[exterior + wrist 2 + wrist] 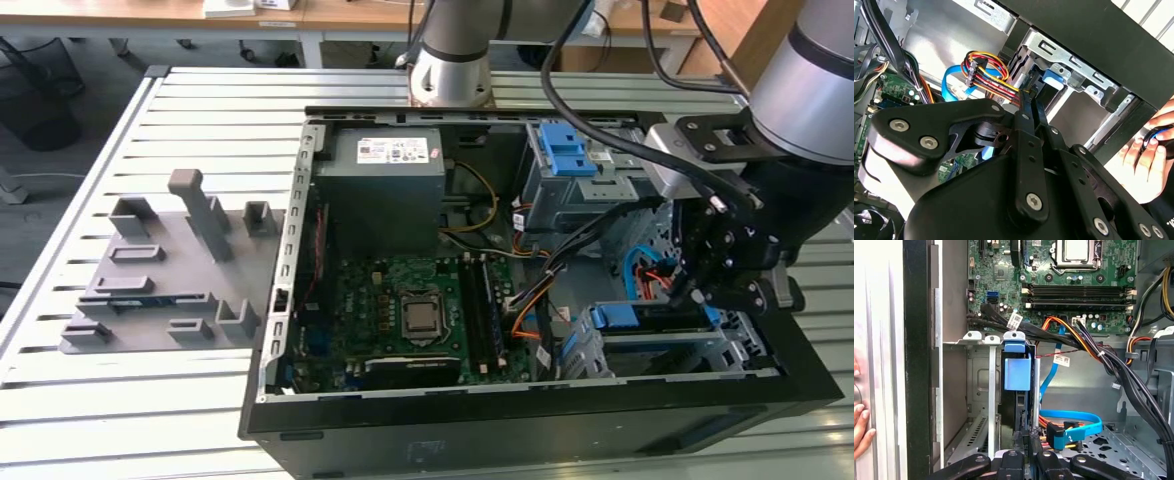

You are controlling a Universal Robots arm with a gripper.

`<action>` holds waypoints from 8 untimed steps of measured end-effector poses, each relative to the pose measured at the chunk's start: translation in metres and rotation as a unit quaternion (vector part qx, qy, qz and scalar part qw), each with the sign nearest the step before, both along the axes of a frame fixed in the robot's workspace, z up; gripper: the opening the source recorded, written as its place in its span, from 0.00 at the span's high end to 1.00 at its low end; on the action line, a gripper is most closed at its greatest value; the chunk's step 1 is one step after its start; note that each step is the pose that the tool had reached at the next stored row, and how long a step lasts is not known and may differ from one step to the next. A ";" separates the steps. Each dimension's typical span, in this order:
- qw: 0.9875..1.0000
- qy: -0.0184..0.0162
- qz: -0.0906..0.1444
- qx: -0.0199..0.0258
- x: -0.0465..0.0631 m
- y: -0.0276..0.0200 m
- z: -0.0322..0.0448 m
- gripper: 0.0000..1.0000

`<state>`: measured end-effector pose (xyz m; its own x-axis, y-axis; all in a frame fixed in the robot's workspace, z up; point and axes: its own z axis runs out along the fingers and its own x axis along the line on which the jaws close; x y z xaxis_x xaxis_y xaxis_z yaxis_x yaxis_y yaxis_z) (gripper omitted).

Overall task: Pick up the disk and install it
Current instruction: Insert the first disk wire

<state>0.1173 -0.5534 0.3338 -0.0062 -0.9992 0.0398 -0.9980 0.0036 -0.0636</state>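
- Disk (1021, 407) sat edge-on in the metal drive cage (988, 405) at a corner of an open computer case (534, 425). Its blue plastic bracket tab (1017, 371) stood out at the cage's mouth.
- In the exterior view, the same disk (657, 322) lay in the cage at the case's corner on the exterior view's right, its blue bracket facing the motherboard (414, 315).
- The gripper (697, 290) hung from the arm just above that cage, inside the case.
- In the second wrist view, the gripper (1028, 100) had its two black fingers (1022, 112) drawn together with barely a gap between them. They pointed at the cage, close to the blue bracket tab (1054, 77).
- In the first wrist view, the gripper (1024, 437) was right at the disk's near end. Whether the tips touched the disk could not be told.
- A bundle of red, yellow and black wires (989, 75) and a flat blue cable (1071, 426) lay beside the cage, near the fingertips.
- A large grey metal box (387, 190) with a small sticker sat in the case corner farthest from the cage, well apart from the disk.
- A person's hand (1149, 155) rested outside the case wall. In the first wrist view, the fingertips of a hand (861, 425) lay on the slatted table (876, 340).
- On the exterior view's left, a grey moulded fixture (167, 280) lay on the table beside the case.
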 end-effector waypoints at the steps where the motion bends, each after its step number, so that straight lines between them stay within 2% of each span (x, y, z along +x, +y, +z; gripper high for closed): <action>1: 1.000 0.000 0.000 0.000 0.000 0.0000 -0.0002 0.84; 8: 1.000 0.000 0.000 0.000 0.000 -0.0003 -0.0018 0.84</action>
